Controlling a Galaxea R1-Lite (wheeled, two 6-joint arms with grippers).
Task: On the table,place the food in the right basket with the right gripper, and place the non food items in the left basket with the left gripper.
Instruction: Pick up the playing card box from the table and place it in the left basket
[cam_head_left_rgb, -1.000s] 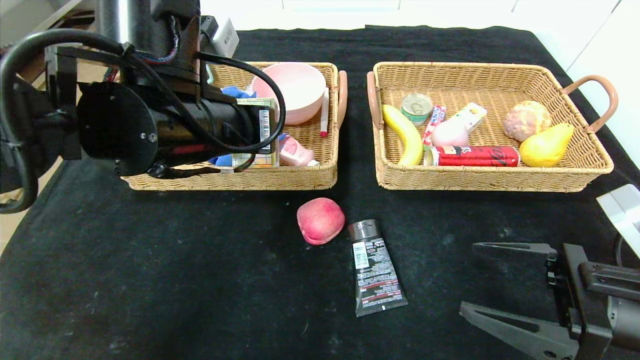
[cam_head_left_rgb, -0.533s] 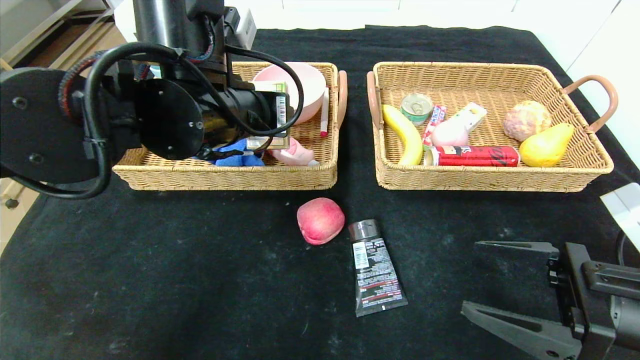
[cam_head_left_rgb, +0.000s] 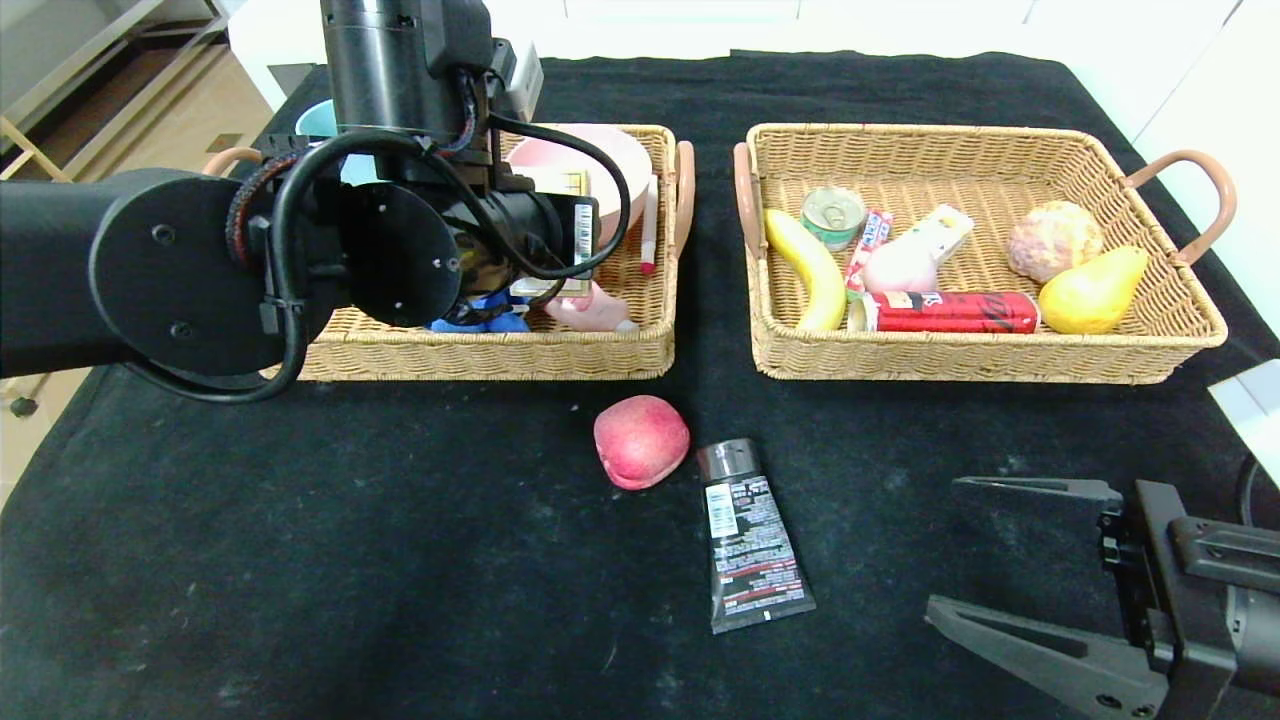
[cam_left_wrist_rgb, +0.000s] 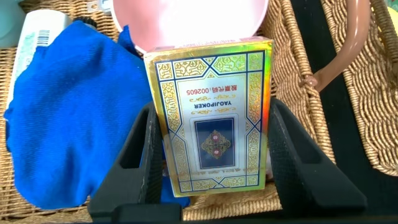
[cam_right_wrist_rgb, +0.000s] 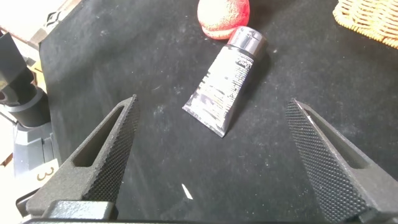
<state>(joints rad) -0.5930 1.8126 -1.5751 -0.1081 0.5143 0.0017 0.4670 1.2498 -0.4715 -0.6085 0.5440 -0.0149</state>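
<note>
Above the left basket (cam_head_left_rgb: 480, 355), left gripper (cam_left_wrist_rgb: 208, 162) pinches a card box (cam_left_wrist_rgb: 211, 121), awaiting release; right gripper (cam_head_left_rgb: 1020, 570), jaws spread, next takes the peach (cam_head_left_rgb: 640, 441).

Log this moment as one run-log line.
left gripper: shut on card box, over left basket | right gripper: open, idle near tube | peach: on table

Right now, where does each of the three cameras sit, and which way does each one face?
Head view: on the head, looking down at both wicker baskets; both arms show.
Left wrist view: looks past the left gripper, shut on a gold playing-card box, into the left wicker basket.
Right wrist view: looks between the open right gripper fingers at the black table.
Shared: head and right wrist views both show the red peach and black squeeze tube.
</note>
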